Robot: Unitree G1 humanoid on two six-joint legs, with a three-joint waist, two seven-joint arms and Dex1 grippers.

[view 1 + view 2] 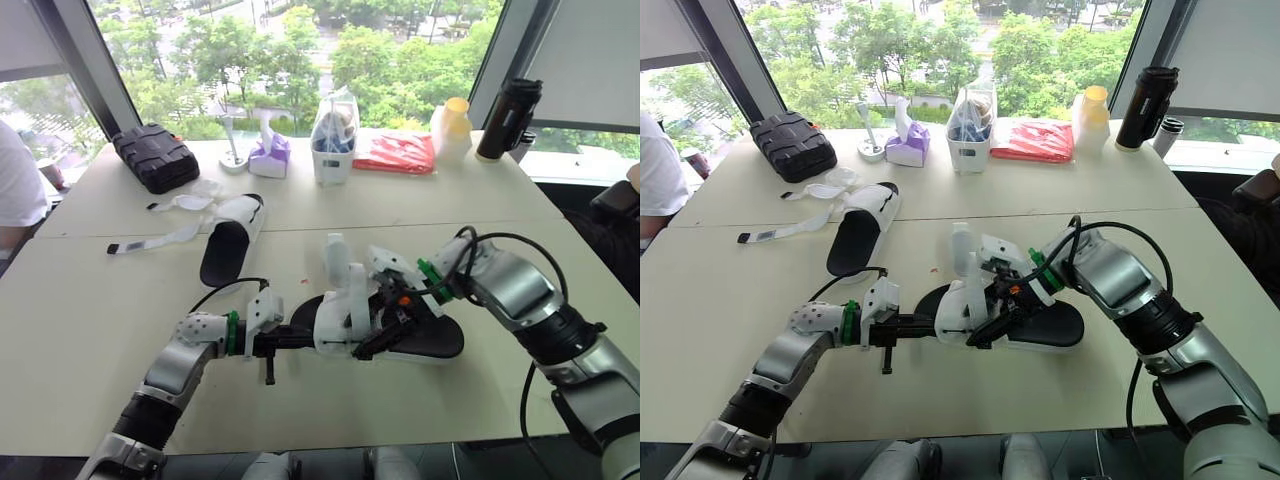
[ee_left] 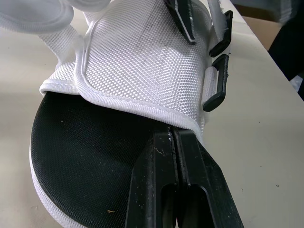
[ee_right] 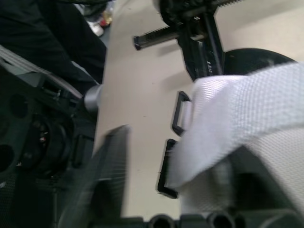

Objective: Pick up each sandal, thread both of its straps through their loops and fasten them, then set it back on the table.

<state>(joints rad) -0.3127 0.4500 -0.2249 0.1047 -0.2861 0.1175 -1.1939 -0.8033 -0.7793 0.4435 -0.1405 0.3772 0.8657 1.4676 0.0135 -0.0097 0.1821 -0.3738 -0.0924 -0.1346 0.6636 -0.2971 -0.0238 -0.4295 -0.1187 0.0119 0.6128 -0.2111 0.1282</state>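
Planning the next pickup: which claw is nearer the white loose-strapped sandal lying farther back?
Left. The left claw is at the near black-soled sandal's end, a little in front of the loose-strapped white sandal. The right claw is at the near sandal's other side, farther off.

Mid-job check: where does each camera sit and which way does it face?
Left eye view: head, facing forward and down over the cream table; both arms show, left gripper and right gripper at the white woven sandal with black footbed.
Right eye view: stereo twin, same scene.
Left wrist view: left wrist, looking along its shut fingers at the sandal's upper.
Right wrist view: right wrist, facing the white strap; shares the black plastic loops with the left wrist's.
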